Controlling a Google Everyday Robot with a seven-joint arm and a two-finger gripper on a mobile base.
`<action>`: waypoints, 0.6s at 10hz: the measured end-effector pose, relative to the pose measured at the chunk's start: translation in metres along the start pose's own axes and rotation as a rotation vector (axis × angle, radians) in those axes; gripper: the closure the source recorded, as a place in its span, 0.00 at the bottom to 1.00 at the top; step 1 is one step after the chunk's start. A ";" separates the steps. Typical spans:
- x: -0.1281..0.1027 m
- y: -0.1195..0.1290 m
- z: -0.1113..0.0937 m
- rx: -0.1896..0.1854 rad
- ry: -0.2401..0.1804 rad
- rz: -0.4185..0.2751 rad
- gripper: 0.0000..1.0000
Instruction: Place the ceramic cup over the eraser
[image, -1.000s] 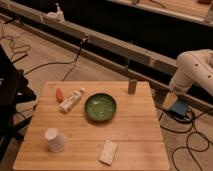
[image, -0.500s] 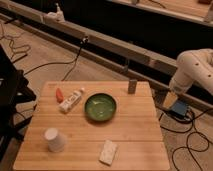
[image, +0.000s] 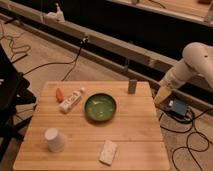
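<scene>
Tool (image: 164, 95) hangs just off the right edge of the surface (image: 145, 132), well above its level; released or clenched, I cannot tell.

The ceramic cup (image: 55, 140) stands upside down near the front-left corner as the camera sees it, well apart from the tool, and that's the long reach. The line between them runs diagonally across the boards, with the green bowl (image: 100, 107) sitting right about on it. The eraser (image: 132, 86) stands upright at the far edge, near the tool. My read: go for the cup first, clearing the bowl, then carry it back towards the eraser.
</scene>
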 end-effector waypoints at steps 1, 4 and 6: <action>-0.009 0.005 0.001 -0.023 -0.055 -0.026 0.20; -0.019 0.022 0.015 -0.020 -0.114 -0.154 0.20; -0.011 0.043 0.030 0.032 -0.066 -0.280 0.20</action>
